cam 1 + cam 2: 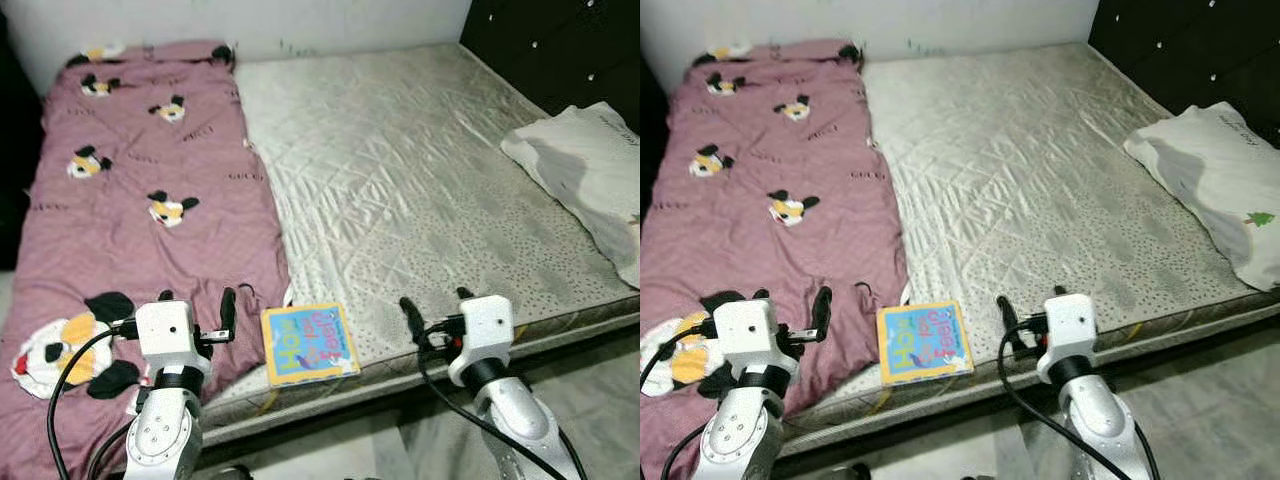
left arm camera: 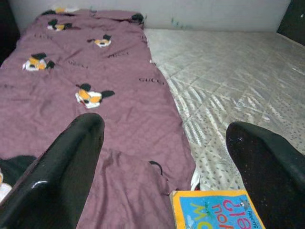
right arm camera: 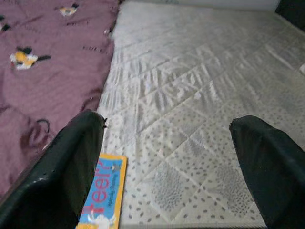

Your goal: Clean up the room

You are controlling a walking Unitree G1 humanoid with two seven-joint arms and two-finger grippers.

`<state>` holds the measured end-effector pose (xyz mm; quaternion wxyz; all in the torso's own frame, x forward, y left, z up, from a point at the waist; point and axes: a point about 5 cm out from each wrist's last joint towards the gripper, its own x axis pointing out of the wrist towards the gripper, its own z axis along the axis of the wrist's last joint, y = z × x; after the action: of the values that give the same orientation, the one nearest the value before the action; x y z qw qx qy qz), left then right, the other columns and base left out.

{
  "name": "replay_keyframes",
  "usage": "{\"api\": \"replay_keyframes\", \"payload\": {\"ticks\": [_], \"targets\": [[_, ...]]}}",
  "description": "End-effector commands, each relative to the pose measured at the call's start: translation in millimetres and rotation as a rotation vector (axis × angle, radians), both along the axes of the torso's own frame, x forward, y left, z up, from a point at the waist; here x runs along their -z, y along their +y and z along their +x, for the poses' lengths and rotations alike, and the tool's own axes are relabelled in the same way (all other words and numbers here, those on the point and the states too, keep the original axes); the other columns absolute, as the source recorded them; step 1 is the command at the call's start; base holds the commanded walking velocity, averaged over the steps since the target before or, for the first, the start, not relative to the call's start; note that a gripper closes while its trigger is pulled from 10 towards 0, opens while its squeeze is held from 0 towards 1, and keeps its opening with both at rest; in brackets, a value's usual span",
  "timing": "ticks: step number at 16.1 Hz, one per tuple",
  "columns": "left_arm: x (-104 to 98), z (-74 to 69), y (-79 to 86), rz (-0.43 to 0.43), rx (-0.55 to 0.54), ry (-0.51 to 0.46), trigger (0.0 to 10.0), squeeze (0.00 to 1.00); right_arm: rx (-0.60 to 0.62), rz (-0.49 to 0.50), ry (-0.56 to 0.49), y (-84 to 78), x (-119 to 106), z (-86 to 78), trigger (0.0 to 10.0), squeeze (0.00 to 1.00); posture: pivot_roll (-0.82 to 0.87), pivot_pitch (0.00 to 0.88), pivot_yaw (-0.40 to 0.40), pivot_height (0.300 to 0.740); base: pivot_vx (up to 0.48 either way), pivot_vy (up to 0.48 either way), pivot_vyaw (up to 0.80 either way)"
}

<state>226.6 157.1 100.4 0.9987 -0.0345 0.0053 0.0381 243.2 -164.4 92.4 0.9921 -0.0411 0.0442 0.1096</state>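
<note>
Hovering at the bed's near edge, left end effector (image 1: 197, 305) and right end effector (image 1: 436, 303) both spread, holding nothing. Blue-and-yellow square picture book (image 1: 308, 343) lies between them on grey quilted mattress (image 1: 400, 180); mauve cartoon-print blanket (image 1: 140, 190) left, white pillow (image 1: 590, 170) far right.

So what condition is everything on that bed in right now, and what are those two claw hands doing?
Left gripper: open, empty, at the bed's near edge over the blanket.
Right gripper: open, empty, at the near edge over the mattress.
Book: closed, flat, cover up, between the grippers.
Blanket: spread flat along the bed's left side.
Mattress: bare, uncovered.
Pillow: lying at the right edge, rumpled.
</note>
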Motion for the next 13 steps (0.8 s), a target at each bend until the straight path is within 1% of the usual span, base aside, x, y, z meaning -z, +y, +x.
{"api": "replay_keyframes", "payload": {"ticks": [1,2,3,4,5,6,7,9,11,13], "targets": [[1,-2.8,0.1,-0.005,-0.006,0.013,10.0,0.0,-0.025,-0.023,-0.01,1.4,-5,-0.1,10.0,0.0,-0.01,0.185,-0.067,0.74,0.0,0.0,0.0],[1,-3.1,-0.1,-0.01,-0.006,0.016,10.0,0.0,-0.024,-0.024,-0.014,1.7,-6,0.3,10.0,0.0,-0.01,0.184,-0.07,0.74,0.0,0.0,0.0],[2,-2.2,0.8,-0.009,-0.008,0.016,10.0,0.0,-0.012,-0.045,-0.03,0.8,-8,2.8,10.0,0.0,-0.01,0.18,-0.063,0.74,0.0,0.0,0.0],[1,-1.5,2.5,0.001,-0.007,0.014,10.0,0.0,0.0,-0.045,-0.041,1.1,-7,4.8,10.0,0.0,0.0,0.173,-0.05,0.74,0.0,0.0,0.0],[0,0.3,5.4,0.025,0.006,0.009,10.0,0.0,0.03,-0.04,-0.066,1.9,-8,8.1,10.0,0.0,0.01,0.16,-0.014,0.74,0.0,0.0,0.0],[0,1.6,7.4,0.033,0.013,0.009,10.0,0.0,0.044,-0.039,-0.08,3.5,-8,9.6,10.0,0.0,0.01,0.156,-0.005,0.74,0.0,0.0,0.0],[0,4.4,8.8,0.041,0.027,0.011,10.0,0.0,0.065,-0.017,-0.086,5.1,-8,10.6,10.0,0.0,0.02,0.144,0.036,0.74,0.0,0.0,0.0],[-1,12.0,7.1,0.062,0.075,0.013,10.0,0.0,0.12,0.009,-0.099,4.3,-7,10.7,10.0,0.0,0.01,0.127,0.095,0.74,0.0,0.0,0.0],[-1,18.4,3.4,0.075,0.121,0.014,10.0,0.0,0.163,0.024,-0.092,1.2,-4,9.8,10.0,0.0,0.01,0.118,0.133,0.74,0.0,0.0,0.0],[-2,21.6,3.2,0.081,0.136,0.014,10.0,0.0,0.169,0.024,-0.092,1.5,-4,9.8,10.0,0.0,0.0,0.114,0.144,0.74,0.0,0.0,0.0]]}}
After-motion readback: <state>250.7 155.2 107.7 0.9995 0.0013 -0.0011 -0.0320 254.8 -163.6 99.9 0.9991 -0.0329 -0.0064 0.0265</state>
